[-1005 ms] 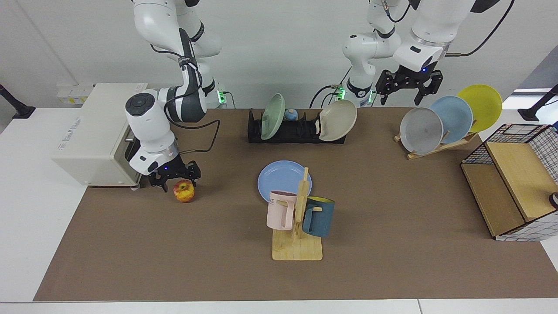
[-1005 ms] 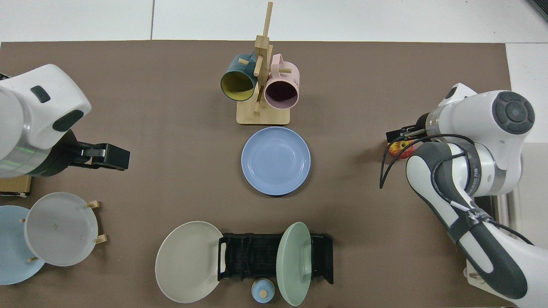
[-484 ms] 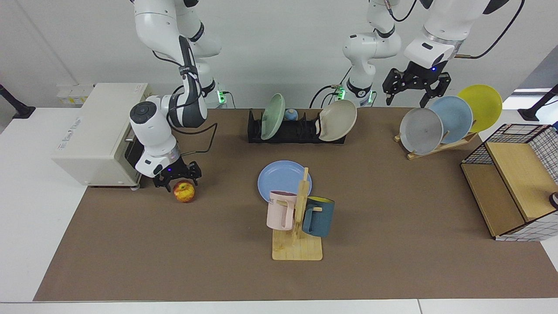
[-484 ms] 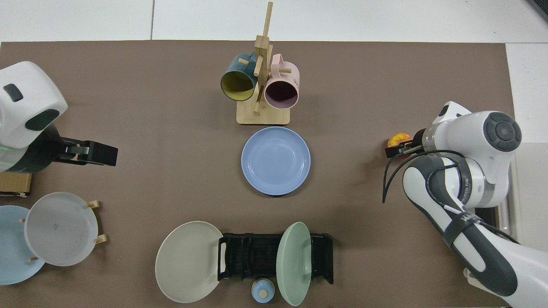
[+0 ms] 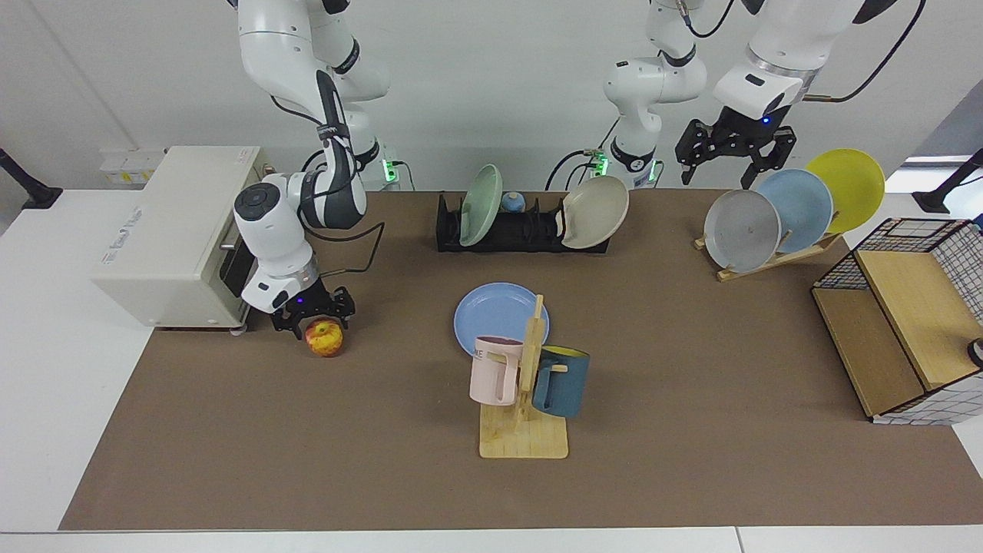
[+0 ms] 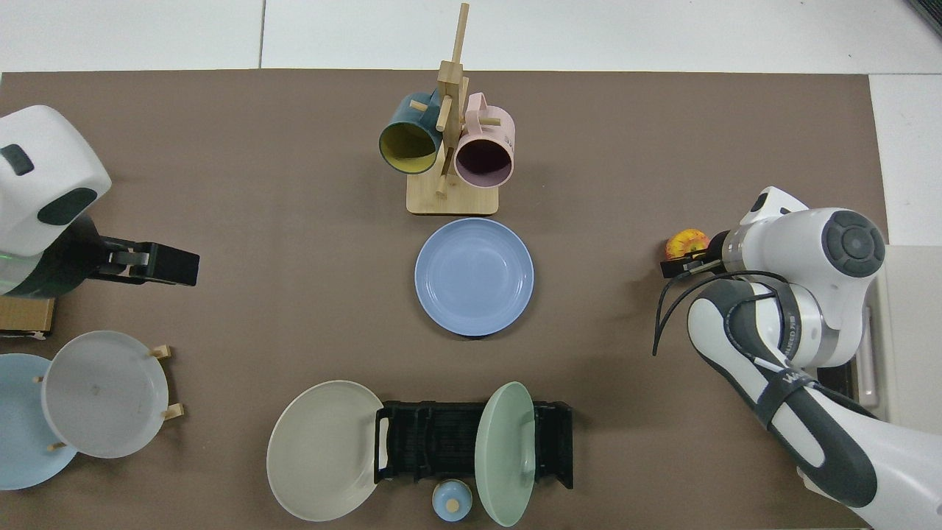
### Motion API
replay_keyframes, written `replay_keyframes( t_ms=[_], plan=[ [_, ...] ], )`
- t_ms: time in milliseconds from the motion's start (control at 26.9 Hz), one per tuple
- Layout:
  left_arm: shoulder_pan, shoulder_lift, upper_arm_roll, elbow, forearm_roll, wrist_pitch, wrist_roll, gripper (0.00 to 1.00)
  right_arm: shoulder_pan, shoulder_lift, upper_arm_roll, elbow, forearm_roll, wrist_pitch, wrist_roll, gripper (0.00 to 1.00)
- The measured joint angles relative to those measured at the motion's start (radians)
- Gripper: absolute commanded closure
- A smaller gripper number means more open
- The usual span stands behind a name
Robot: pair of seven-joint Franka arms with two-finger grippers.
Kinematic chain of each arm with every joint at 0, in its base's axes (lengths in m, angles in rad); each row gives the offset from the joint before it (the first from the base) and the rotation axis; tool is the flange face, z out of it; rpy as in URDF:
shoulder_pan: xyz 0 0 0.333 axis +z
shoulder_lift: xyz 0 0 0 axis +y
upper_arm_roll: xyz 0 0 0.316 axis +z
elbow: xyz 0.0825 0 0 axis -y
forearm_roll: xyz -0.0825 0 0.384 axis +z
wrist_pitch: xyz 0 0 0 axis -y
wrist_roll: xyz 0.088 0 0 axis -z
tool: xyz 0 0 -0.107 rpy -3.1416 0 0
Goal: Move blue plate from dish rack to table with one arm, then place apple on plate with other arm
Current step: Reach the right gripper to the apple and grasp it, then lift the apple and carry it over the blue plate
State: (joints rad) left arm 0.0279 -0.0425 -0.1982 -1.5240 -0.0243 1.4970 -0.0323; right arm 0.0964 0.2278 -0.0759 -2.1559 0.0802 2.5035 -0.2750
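The blue plate (image 5: 495, 309) (image 6: 475, 277) lies flat on the brown mat of the table (image 5: 691, 430), in front of the black dish rack (image 5: 522, 230) (image 6: 449, 440). A red and yellow apple (image 5: 325, 339) (image 6: 686, 241) rests on the mat near the white appliance. My right gripper (image 5: 313, 319) (image 6: 678, 265) hangs low just behind the apple, open, with nothing between its fingers. My left gripper (image 5: 731, 165) (image 6: 158, 263) is raised and open above the wooden plate stand, holding nothing.
A white appliance (image 5: 169, 230) stands close beside the right arm. The wooden mug tree (image 5: 524, 392) with a pink and a dark blue mug is directly in front of the blue plate. Green and beige plates sit in the dish rack. The plate stand (image 5: 776, 257) and a wire crate (image 5: 906, 315) fill the other end.
My right gripper has drawn back a little from over the apple, so more of the apple shows from above. My left gripper barely moved.
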Motion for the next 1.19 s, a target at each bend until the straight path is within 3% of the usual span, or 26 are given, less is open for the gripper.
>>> replay_keyframes(
  t_ms=[37, 74, 112, 149, 186, 521, 781, 1005, 1191],
  plan=[
    [0.000, 0.000, 0.001, 0.000, 0.000, 0.000, 0.000, 0.00, 0.000, 0.002, 0.000, -0.003, 0.000, 0.004, 0.000, 0.12],
    [0.000, 0.000, 0.002, 0.000, 0.000, 0.000, 0.000, 0.00, 0.000, 0.004, -0.001, -0.004, 0.000, 0.007, 0.000, 0.34],
    [0.000, -0.001, 0.002, 0.000, 0.000, 0.000, 0.000, 0.00, 0.000, 0.006, -0.001, -0.005, 0.001, 0.010, 0.000, 0.61],
    [0.000, -0.001, 0.003, 0.000, 0.000, 0.000, 0.000, 0.00, 0.000, 0.007, -0.001, -0.006, 0.003, 0.011, 0.000, 0.95],
    [0.000, -0.001, 0.003, 0.000, 0.000, 0.000, 0.000, 0.00, 0.000, 0.007, -0.001, -0.006, 0.004, 0.012, 0.000, 1.00],
    [0.000, -0.001, 0.003, 0.000, 0.000, 0.000, 0.000, 0.00, 0.006, 0.004, 0.001, 0.017, 0.013, 0.012, 0.047, 1.00],
    [0.000, -0.001, 0.003, 0.000, 0.000, 0.000, 0.000, 0.00, 0.064, -0.016, 0.003, 0.155, 0.012, -0.105, 0.186, 1.00],
    [0.000, -0.002, 0.003, 0.000, 0.000, 0.000, 0.000, 0.00, 0.180, -0.035, 0.003, 0.217, 0.010, -0.184, 0.357, 1.00],
    [0.000, -0.002, 0.003, 0.000, 0.000, 0.000, 0.000, 0.00, 0.308, -0.037, 0.004, 0.232, -0.010, -0.191, 0.532, 1.00]
  ],
)
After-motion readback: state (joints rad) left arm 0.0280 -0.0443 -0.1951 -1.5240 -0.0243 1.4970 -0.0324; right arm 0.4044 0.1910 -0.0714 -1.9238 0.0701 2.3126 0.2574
